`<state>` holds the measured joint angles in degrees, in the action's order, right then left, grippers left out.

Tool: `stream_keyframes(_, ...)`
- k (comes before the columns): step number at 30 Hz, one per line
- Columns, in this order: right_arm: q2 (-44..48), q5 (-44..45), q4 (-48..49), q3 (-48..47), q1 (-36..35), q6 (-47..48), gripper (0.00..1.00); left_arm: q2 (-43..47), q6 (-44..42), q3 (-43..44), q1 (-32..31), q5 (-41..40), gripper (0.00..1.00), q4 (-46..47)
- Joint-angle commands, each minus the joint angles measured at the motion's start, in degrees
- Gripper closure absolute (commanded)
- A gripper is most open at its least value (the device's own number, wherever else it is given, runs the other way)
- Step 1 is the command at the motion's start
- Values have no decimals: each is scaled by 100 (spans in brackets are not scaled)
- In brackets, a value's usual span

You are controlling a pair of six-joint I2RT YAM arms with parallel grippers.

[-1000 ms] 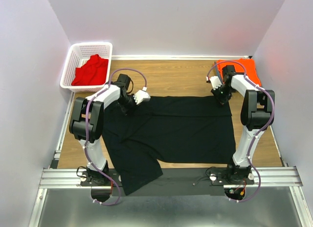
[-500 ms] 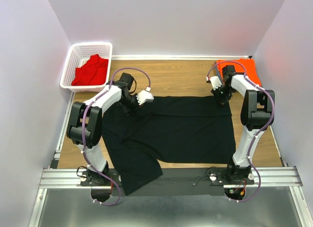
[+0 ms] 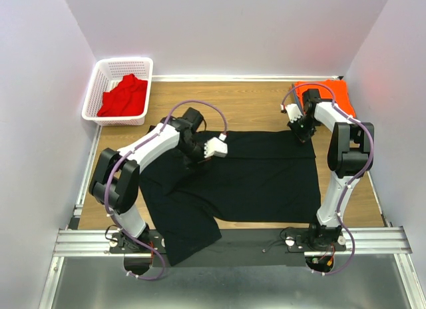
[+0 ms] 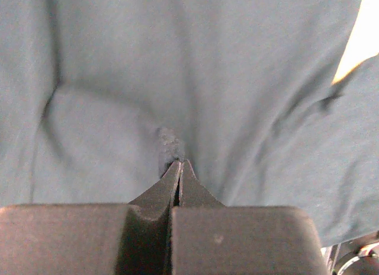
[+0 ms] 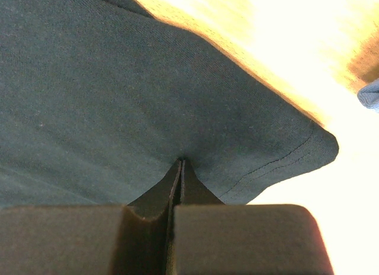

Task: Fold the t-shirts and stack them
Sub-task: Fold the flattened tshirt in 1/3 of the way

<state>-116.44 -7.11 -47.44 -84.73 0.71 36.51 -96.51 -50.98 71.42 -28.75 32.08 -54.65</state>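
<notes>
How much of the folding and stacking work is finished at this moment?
Done: the orange t-shirt lies at the far right corner, seemingly folded. In hand: the black t-shirt lies spread out, both the left gripper and right gripper shut on its cloth. Left: the red t-shirt sits crumpled in the basket; nothing is stacked.

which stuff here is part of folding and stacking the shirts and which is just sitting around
Part of the job: black t-shirt, pinched by left gripper and right gripper; orange t-shirt, far right corner; red t-shirt, inside the white mesh basket.
Just lying about: the white mesh basket itself; wooden table.
</notes>
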Motion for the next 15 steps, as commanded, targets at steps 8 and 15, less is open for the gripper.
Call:
stream_keyframes(8,51,184,33,0,-10,58,95,-176,247,135,-412,914,53,-107)
stream_keyframes(15,87,79,-11,-158,-10,-82,95,18,580,627,904,371,53,340)
